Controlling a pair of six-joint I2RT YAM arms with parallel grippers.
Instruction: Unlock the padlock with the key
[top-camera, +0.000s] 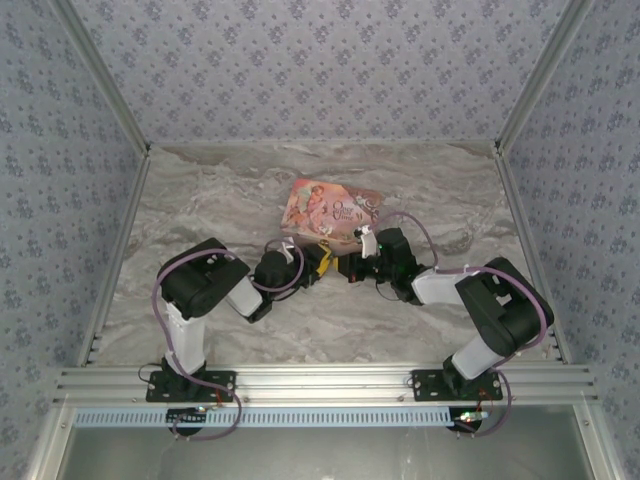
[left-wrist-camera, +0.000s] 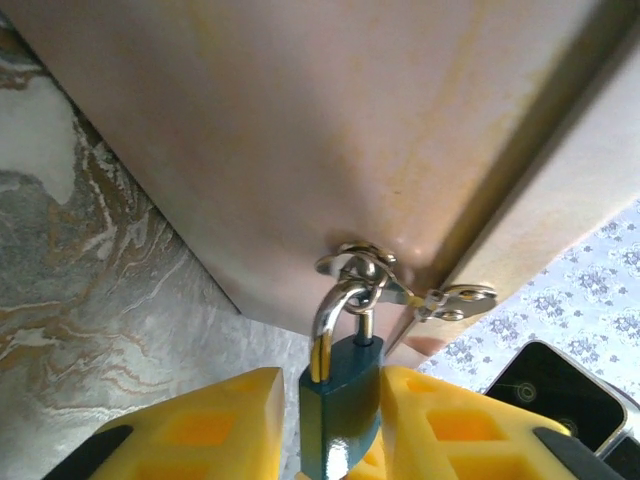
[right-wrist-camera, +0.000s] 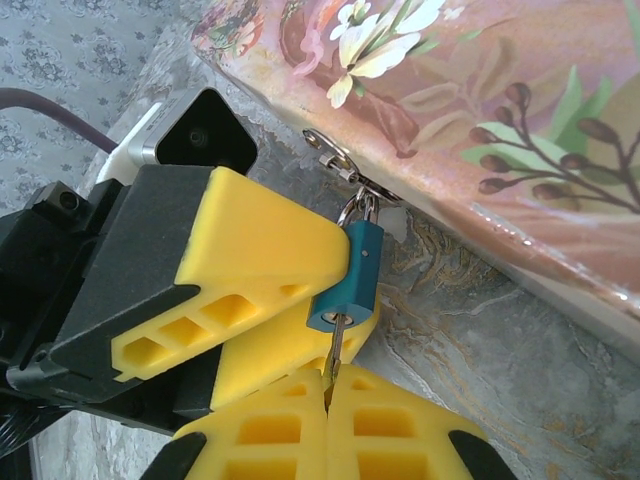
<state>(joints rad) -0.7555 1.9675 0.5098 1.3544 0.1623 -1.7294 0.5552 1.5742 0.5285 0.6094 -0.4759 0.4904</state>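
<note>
Status: key is not fully in, lock not open yet.

- padlock hangs off the hasp at the near edge of the pink box, mid-table, between the two arms.
- right gripper: fingers pressed together on the key. The blade runs from the finger seam straight up into the bottom of the blue body, but a good length of it still shows, so insertion doesn't look done.
- left gripper: jaws stand partly apart, bracketing the lock body. One yellow finger touches it and a sliver of gap shows on the other side. I read that as not clamped yet.
- shackle: both legs look seated in the body, looped through the hasp ring. Still locked.

Left to do, my read: firm up the hold on the body, push the key fully in, turn it, get the shackle to pop.

In the way:
- the grippers are tip to tip, with little room for wrist roll.
- the box wall sits just above the lock.
- the lock dangles on a loose ring, so it may swing or twist with the key unless braced.
- marble tabletop is close underneath.
</note>
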